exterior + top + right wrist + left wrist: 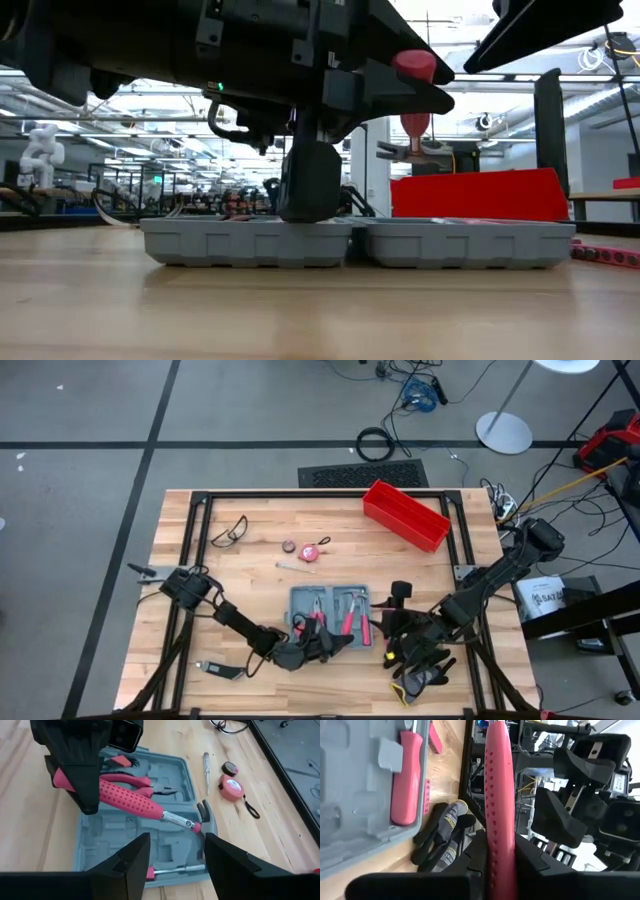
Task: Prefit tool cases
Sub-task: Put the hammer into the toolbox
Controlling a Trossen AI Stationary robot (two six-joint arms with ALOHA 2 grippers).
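Holding the pink hammer (150, 807) tight by its handle, the left gripper (300, 650) hangs over the open tool case (330, 618) near the table's (250, 570) front edge. Line the hammer up with its slot, then lower slowly. The right gripper (172, 865) waits open beside the case.

Grey case (145, 845), pink dotted hammer handle (132, 800), red bin (405, 513)
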